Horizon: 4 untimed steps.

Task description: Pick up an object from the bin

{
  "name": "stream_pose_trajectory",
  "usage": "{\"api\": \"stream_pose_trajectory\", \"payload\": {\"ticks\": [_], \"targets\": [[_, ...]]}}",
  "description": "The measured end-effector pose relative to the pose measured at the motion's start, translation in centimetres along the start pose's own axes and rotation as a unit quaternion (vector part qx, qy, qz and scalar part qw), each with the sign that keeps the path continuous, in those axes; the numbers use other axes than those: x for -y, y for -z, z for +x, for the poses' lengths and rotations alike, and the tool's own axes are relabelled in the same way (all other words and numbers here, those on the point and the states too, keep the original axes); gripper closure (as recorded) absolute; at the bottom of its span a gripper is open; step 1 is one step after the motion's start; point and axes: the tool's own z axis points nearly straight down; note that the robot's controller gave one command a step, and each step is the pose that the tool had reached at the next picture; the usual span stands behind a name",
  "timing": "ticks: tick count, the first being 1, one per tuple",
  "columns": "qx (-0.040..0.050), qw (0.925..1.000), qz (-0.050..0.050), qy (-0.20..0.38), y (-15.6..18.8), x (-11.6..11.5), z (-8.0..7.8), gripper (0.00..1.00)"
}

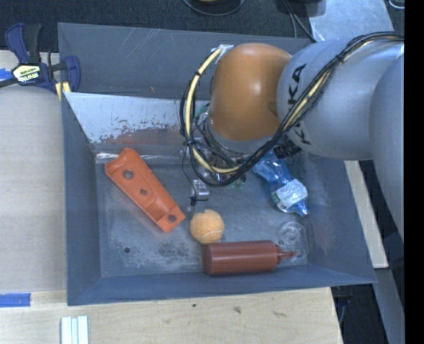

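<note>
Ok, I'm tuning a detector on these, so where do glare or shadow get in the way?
Camera view: the bin's back wall catches a bright sheen; the orange cover on the arm shows a soft highlight; the arm shades the floor below it, where the hand hangs dim; the clear round thing beside the red bottle barely stands out from the grey floor.

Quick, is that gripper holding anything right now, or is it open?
Gripper: cannot be told whether open or closed; it hangs just above the orange ball, right of the orange flat piece.
</note>
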Motion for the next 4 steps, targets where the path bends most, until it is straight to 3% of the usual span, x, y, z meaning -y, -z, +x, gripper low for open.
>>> {"api": "stream_pose_trajectory", "payload": {"ticks": [1,2,3,4], "targets": [[0.0043,1.0000,0.000,-0.001,0.5,0.1,-0.2,0.00],[-0.0025,0.9996,0.000,0.027,-9.4,0.9,4.4,0.00],[0.0058,0.9997,-0.001,-0.024,-8.9,2.6,4.3,1.00],[0.0058,0.9997,-0.001,-0.024,-8.9,2.6,4.3,1.00]]}}
